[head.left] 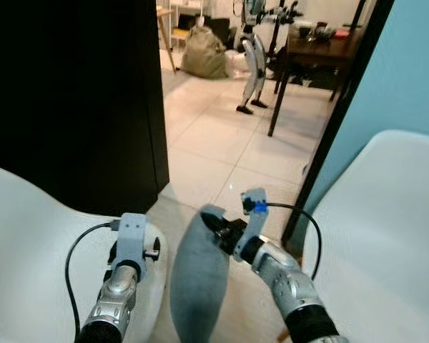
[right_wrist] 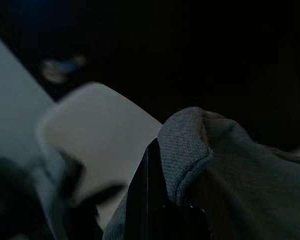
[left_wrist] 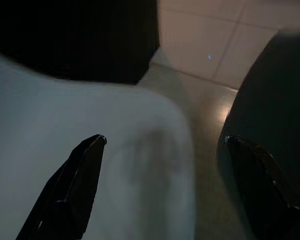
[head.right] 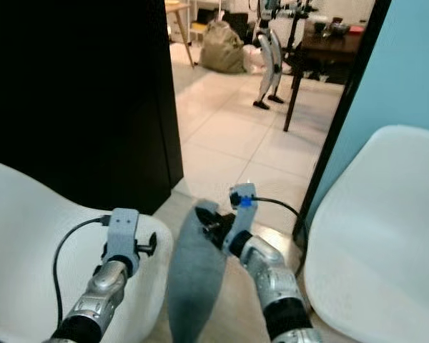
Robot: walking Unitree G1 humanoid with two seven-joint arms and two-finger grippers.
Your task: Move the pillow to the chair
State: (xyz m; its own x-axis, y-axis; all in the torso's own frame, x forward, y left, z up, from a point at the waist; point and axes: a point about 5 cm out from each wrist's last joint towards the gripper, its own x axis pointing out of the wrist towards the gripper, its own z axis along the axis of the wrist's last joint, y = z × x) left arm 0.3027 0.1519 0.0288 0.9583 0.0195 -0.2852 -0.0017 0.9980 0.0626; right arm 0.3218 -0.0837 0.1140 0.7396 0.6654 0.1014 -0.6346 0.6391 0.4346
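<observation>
Hanging between my two arms, the grey pillow (head.left: 198, 282) dangles by its top corner, pinched fast in my right gripper (head.left: 224, 234) so that its weight drops free of the floor. My left gripper (left_wrist: 165, 150) is spread wide over the white chair (head.left: 28, 243) at my left, one finger close to the pillow's side, ready to steady it, I judge. A second white chair (head.left: 386, 229) stands at my right; beyond, tiled floor (head.left: 222, 136) and a dark table (head.left: 318, 46).
</observation>
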